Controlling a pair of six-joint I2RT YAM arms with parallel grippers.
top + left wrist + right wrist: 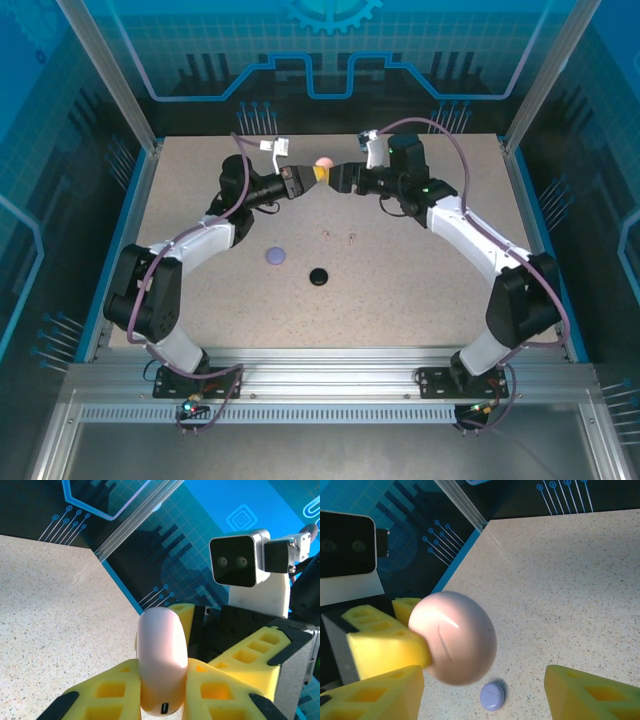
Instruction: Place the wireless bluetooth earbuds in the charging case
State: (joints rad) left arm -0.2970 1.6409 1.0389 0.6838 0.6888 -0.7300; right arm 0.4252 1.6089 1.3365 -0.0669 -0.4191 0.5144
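A round pale pink charging case (323, 162) hangs closed above the back middle of the table. My left gripper (317, 175) is shut on it. In the left wrist view the case (160, 640) stands edge-on between the yellow fingers (100, 695) of the left gripper (161, 676). My right gripper (336, 178) faces it from the right, open. In the right wrist view the case (455, 637) floats ahead of the right gripper (482, 680), nearer its left finger and well apart from the right one. Two tiny pale earbuds (326, 235) (352, 238) lie on the table in front.
A lavender round case (275, 256) (492, 696) and a black round case (319, 276) lie closed on the speckled table (420, 270), nearer me than the earbuds. Blue walls and metal posts (125, 100) fence the table.
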